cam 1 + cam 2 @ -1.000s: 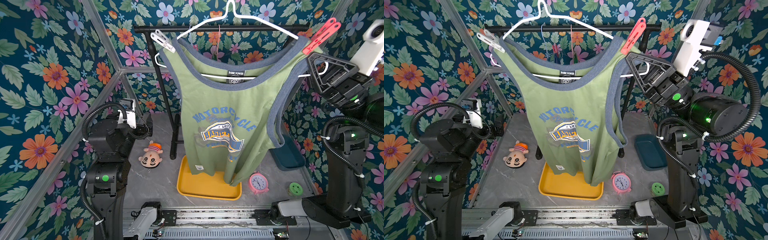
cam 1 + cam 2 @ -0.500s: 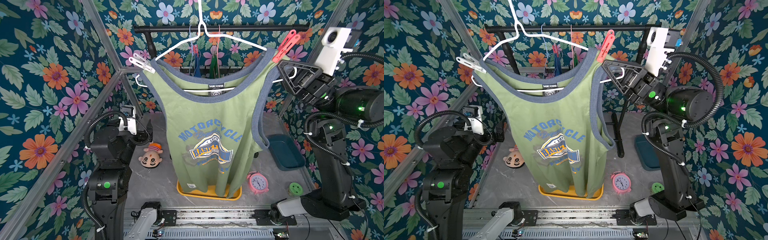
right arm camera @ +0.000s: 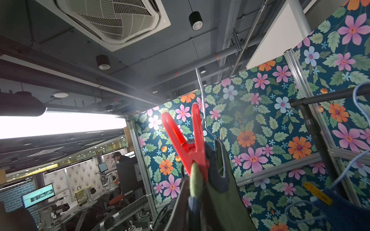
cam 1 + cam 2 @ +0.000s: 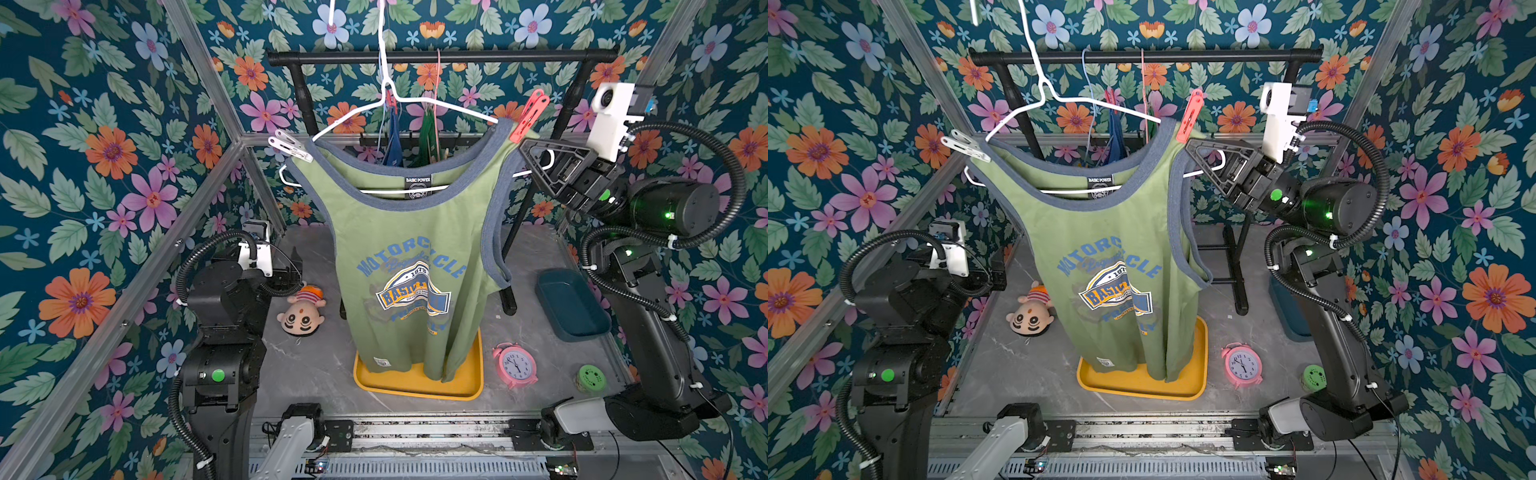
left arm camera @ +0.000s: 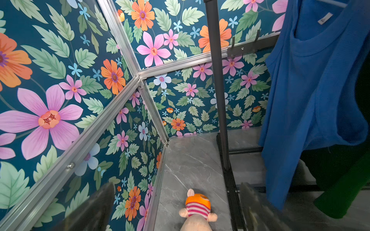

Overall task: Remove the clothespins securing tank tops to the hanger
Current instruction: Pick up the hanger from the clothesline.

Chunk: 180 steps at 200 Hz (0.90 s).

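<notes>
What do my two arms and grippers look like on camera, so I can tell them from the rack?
The left arm and right arm are matte black with chunky joint housings, green round marks and ribbed black cable conduit looping outside. Each wrist carries a white boxy camera. The left gripper and right gripper are black; the right one's fingers are hollow triangular frames.

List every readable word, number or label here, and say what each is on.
"BASIC POWER": neck label of the olive tank top.
"MOTORCYCLE": blue chest print.
"BASIC": start of the badge below it; the rest is creased, unreadable.
"12": pink clock dial; other numerals too small.
Hem tag and the label of the blue tank top: too small.
</notes>
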Motion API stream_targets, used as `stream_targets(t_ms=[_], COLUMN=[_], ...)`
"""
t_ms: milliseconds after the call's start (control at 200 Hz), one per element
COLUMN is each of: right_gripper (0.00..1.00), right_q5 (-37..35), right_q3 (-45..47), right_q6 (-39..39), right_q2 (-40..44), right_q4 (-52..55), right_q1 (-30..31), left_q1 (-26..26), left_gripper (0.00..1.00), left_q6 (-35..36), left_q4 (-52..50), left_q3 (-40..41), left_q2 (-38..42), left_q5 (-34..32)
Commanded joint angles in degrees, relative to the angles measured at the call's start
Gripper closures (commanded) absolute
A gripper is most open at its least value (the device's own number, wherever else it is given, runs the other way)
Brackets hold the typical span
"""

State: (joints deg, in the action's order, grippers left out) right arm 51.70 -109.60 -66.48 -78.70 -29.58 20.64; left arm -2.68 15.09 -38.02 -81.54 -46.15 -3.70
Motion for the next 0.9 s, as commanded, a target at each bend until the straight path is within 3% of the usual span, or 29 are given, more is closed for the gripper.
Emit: stream_targets(t_ms=[0,475,800,895], right_gripper=[1.00,1.00,1.00,1.00], right_q5=[-0.76,0.01,3.44,4.46], right_q3=[3.58,14.09,18.19,19.96], right_q6=[4.91,14.41,15.06,15.40], right_q2=[3.00,7.69,10.14,11.06], right_q4=[-1.66,5.75,6.07,5.81], right_q1=[0.04,0.03,-0.04,0.05], left_q1=[0.13,0.04,-0.02,0.04], left_gripper=[0.00,0.00,0.00,0.00], left_q6=[4.28,9.54,-0.60,-4.64], left_q4=[-4.17,-20.16,-16.74,-13.63], left_q3=[-1.41,-17.10,-40.30,-43.39], left_q2=[0.61,-0.96,-12.94,-16.53], left_q5=[4.65,21.33,31.82,36.55])
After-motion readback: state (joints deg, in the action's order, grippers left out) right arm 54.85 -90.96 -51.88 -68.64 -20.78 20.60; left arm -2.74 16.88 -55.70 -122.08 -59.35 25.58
